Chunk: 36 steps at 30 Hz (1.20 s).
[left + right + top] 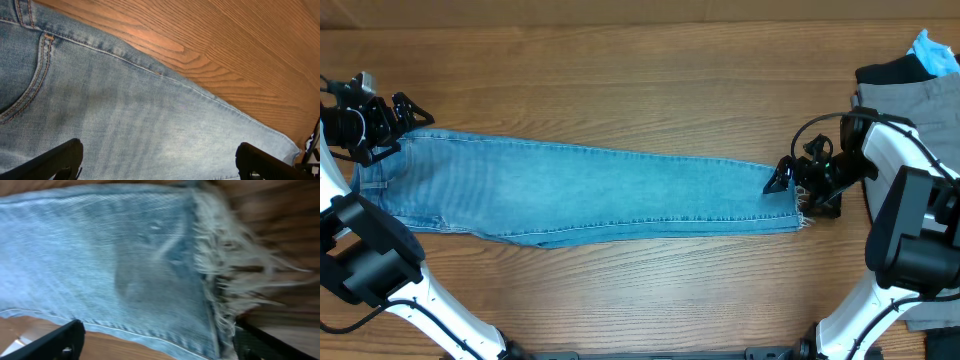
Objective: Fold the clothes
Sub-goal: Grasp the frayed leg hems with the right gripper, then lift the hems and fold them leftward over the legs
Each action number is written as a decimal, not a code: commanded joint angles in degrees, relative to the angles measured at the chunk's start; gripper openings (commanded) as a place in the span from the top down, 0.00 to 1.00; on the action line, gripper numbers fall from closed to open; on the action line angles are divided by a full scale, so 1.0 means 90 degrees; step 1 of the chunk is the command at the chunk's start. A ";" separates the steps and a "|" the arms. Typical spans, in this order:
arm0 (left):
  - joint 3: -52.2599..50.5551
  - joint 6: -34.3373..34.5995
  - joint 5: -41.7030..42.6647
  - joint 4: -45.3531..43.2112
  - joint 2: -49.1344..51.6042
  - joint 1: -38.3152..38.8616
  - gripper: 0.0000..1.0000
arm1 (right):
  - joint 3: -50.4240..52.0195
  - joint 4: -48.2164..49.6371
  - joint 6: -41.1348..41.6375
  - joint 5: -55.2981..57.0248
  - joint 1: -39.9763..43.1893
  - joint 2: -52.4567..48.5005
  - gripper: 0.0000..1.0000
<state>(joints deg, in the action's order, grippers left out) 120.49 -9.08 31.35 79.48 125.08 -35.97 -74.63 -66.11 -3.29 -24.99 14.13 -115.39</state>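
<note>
Light-blue faded denim jeans [590, 190] lie flat and long across the wooden table, waist at the left, frayed hem [225, 265] at the right. My left gripper [402, 125] hovers over the waist end, open; in the left wrist view its gripper [159, 152] has denim with a pocket seam [35, 85] below and between the fingers. My right gripper [796, 186] is at the hem end, open. In the right wrist view the gripper [159, 332] straddles the hem corner, with one finger [65, 340] over bare wood.
A grey garment [910, 100] with a black one [888, 70] and a light-blue scrap [935, 50] are piled at the table's far right. The table [620, 80] shows bare wood behind and in front of the jeans.
</note>
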 commanded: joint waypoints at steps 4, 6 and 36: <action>0.0119 0.0063 0.0141 -0.0027 0.0068 0.0041 0.00 | 0.0746 0.0641 0.0187 -0.0488 -0.0355 -0.0291 0.28; 0.0119 0.0061 0.0138 -0.0027 0.0068 0.0041 0.00 | 0.0787 0.0724 0.0282 -0.0342 -0.0491 -0.0291 0.39; 0.0119 0.0061 0.0114 0.0005 0.0068 0.0090 0.00 | -0.1003 -0.0357 0.2348 0.1586 -0.1195 0.0318 0.96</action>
<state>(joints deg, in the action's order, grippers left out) 120.49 -9.08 31.53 79.72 125.08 -35.64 -82.30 -69.41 14.98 -10.50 7.92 -114.39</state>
